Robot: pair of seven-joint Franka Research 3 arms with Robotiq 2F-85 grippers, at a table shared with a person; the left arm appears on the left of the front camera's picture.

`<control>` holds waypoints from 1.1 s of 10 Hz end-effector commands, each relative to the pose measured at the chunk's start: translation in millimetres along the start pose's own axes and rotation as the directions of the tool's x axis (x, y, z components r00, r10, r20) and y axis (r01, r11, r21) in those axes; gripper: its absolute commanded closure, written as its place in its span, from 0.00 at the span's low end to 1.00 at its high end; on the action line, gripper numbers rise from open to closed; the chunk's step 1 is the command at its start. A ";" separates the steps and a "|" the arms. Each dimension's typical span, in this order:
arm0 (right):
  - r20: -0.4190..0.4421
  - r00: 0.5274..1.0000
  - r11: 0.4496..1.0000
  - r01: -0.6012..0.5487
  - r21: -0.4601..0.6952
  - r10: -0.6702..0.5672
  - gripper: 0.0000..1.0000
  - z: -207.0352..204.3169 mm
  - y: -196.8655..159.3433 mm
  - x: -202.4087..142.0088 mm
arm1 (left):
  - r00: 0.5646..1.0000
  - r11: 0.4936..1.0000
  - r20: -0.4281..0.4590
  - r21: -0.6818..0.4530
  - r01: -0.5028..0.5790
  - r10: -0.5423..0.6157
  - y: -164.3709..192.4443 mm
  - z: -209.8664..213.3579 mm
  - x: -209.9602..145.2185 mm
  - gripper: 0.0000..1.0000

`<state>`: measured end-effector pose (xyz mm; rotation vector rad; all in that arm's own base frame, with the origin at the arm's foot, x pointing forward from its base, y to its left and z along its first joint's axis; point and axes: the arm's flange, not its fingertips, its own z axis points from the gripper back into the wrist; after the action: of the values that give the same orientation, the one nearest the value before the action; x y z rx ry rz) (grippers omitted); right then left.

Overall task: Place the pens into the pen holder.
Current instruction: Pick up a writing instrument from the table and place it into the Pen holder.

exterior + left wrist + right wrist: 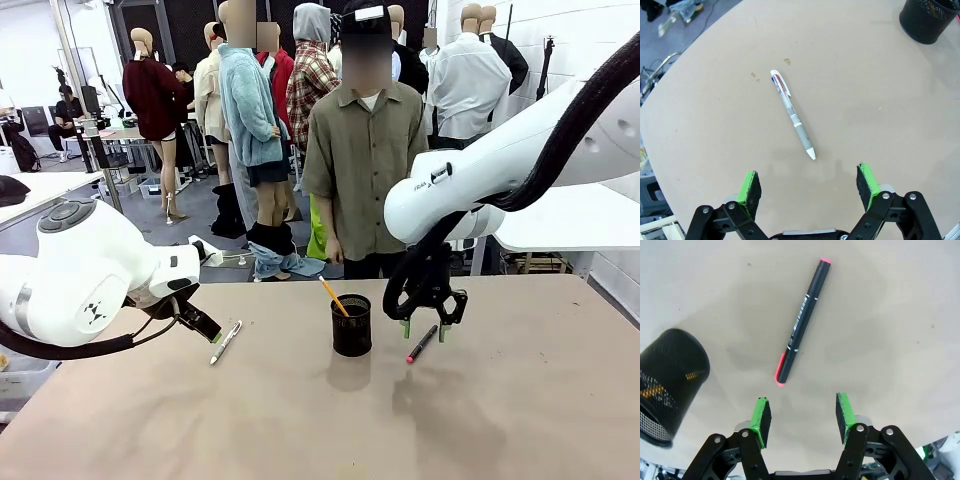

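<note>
Beige desk (300, 420) surface carries everything. At the left, the left claw (810, 186) is held low over it, jaws spread wide with nothing between them. The white pen (792, 114) is laid flat just ahead of the fingertips. Its long axis runs away from the claw at a slight slant, so the jaws' closing line would cross it. No obstacle is seen between the two, and this arm is plainly the nearer one.

Well apart to the right, the pen holder (351, 325) stands upright mid-desk, with a yellow pencil (333, 296) leaning inside it.

Just right of the holder, near but not touching, the black pen (801, 322) is laid flat. One reddish end is nearest the right claw (802, 415), and the axis leads away from it. That claw hangs above the near end, jaws partly spread and empty. The holder close alongside is judged the only thing to be avoided.

A person stands beyond the far edge.
</note>
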<state>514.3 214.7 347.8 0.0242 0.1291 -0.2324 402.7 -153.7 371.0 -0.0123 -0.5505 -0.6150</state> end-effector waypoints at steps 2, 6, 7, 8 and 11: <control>0.003 0.997 0.997 0.077 0.010 -0.077 0.34 -14.1 15.1 22.3 | 1.000 1.000 0.001 -0.001 -0.006 0.006 2.0 0.5 -0.8 0.00; 0.023 0.993 0.993 0.116 -0.029 -0.115 0.34 -23.6 23.6 30.2 | 1.000 1.000 0.001 -0.001 -0.006 0.006 2.0 0.5 -0.8 0.00; 0.038 0.991 0.991 0.130 -0.034 -0.129 0.34 -26.5 23.7 32.1 | 1.000 1.000 0.001 -0.001 -0.006 0.006 2.0 0.5 -0.8 0.00; 0.036 0.987 0.986 0.158 -0.050 -0.157 0.34 -33.0 22.4 34.2 | 1.000 1.000 0.001 -0.001 -0.006 0.006 2.0 0.5 -0.8 0.00; 0.038 0.982 0.980 0.189 -0.062 -0.187 0.34 -40.4 16.0 30.8 | 1.000 1.000 0.001 -0.001 -0.006 0.006 2.0 0.5 -0.8 0.00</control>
<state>543.0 221.5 307.1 -0.0225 0.1463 -0.3877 402.7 -153.6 371.0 -0.0123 -0.5504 -0.6150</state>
